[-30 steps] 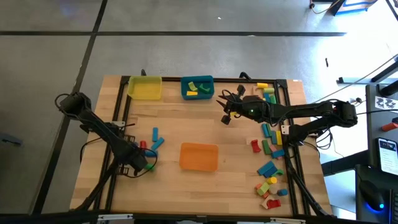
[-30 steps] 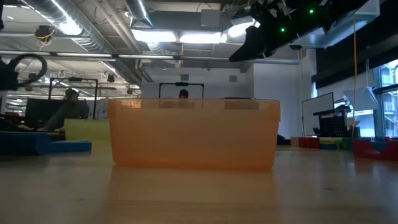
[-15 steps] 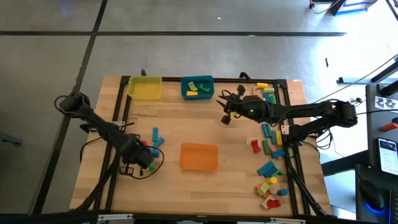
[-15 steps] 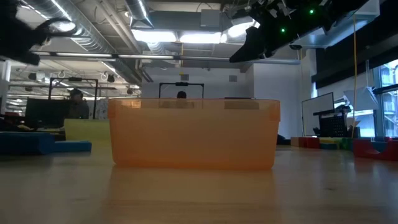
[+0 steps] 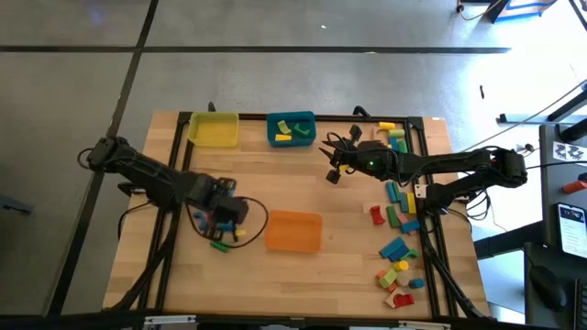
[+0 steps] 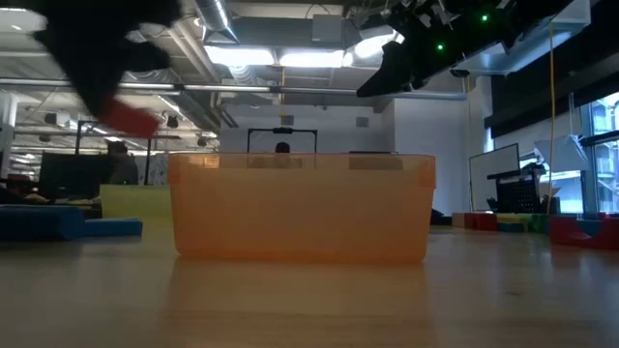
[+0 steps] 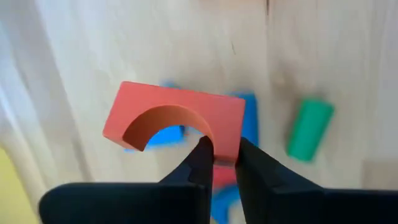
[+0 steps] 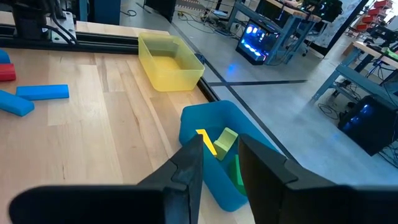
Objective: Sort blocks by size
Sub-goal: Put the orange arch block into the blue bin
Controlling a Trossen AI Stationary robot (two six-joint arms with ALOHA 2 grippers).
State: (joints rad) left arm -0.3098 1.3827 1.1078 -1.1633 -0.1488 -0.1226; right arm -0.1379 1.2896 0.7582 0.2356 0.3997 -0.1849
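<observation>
left gripper [image 7: 221,155] pinching red arch [image 7: 174,121] by one leg | risking twist-out, dropping short of orange bin [image 5: 293,230] | right gripper [image 8: 217,149] hovering, empty, slightly parted

Low view: left tool [image 6: 116,72] blurred, its red block [image 6: 131,119] perhaps smeared.

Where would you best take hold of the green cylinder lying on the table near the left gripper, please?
Probably across its middle, coming straight down from above. The green cylinder lies on its side on the bare wood, clear of the blue blocks, so fingers could close on its two curved flanks. The left gripper is already shut on the red arch block.
</observation>
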